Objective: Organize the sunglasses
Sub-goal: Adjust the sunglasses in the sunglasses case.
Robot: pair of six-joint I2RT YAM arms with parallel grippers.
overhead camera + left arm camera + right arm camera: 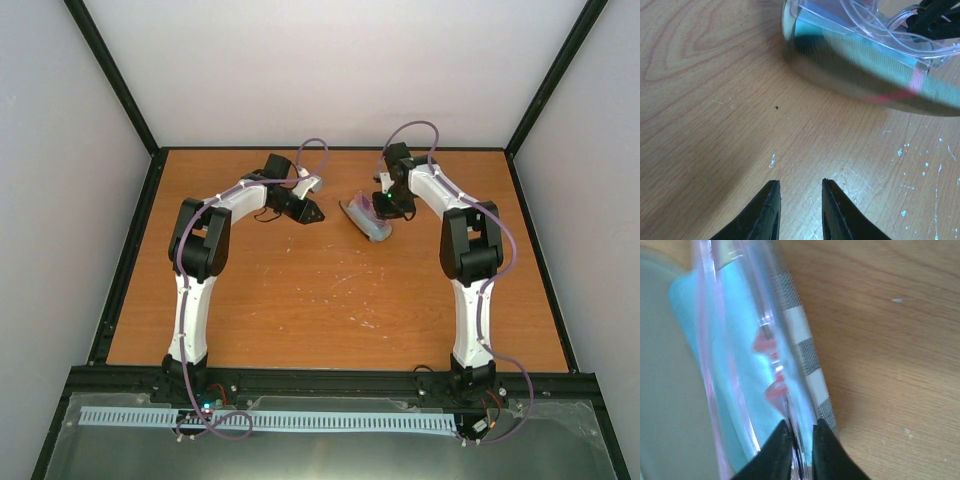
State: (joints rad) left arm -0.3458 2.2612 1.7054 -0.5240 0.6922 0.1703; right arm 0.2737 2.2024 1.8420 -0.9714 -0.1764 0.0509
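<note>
Over the open case, against its pale blue cloth, the sunglasses run lengthwise, their thin pink frame pinched between the nearly closed tips of the right pincer; whether they are fully seated I cannot tell. Just beside the case, the left pincer hangs over the tabletop, slightly parted and empty. Judging by this, letting go and closing the case remain
</note>
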